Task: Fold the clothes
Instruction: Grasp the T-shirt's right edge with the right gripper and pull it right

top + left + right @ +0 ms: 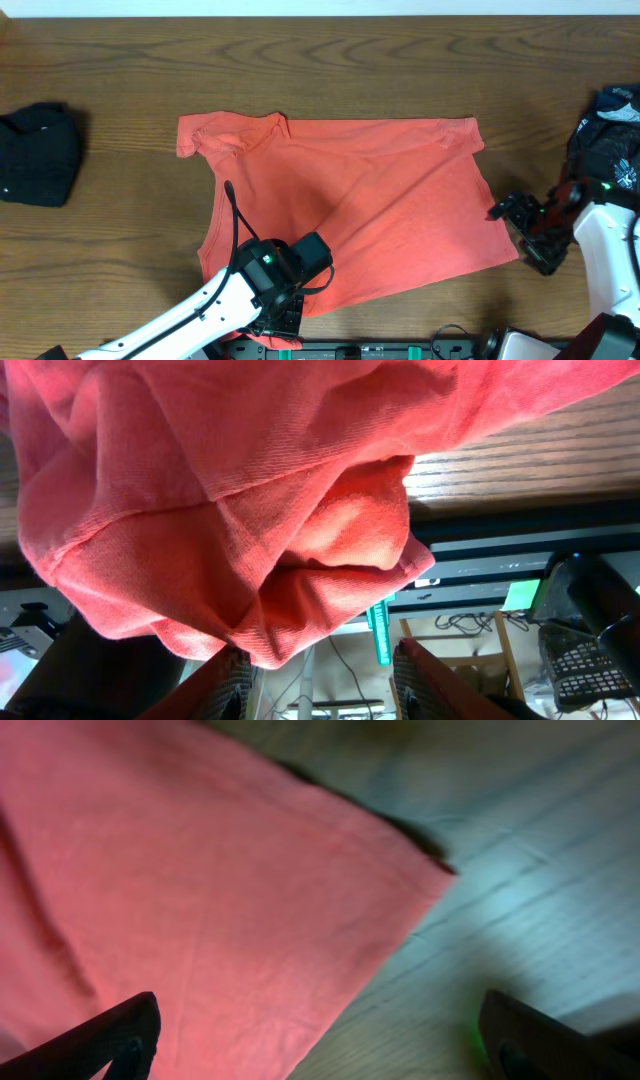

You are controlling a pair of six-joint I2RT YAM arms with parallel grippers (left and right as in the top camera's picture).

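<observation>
Wrinkles run across a coral-red short-sleeved T-shirt [380, 190] that is spread mostly flat in the middle of the brown wood-grain tabletop [330, 60]. Its lower left edge reaches the near rim. The left pincer [320, 670] sits at that edge. In its wrist view a bunched fold of the red cloth hangs over the rim right at its fingers [225, 690], which stand spread apart rather than closed on the fabric. The right pincer [320, 1035] hovers just beside the shirt's lower right corner, fingers wide apart, with the red corner and bare wood below them. A black cloth bundle [38, 155] rests at the far left, well apart from the shirt. A navy garment with a pale swirl pattern [612, 135] is heaped at the far right edge, near the right arm.
</observation>
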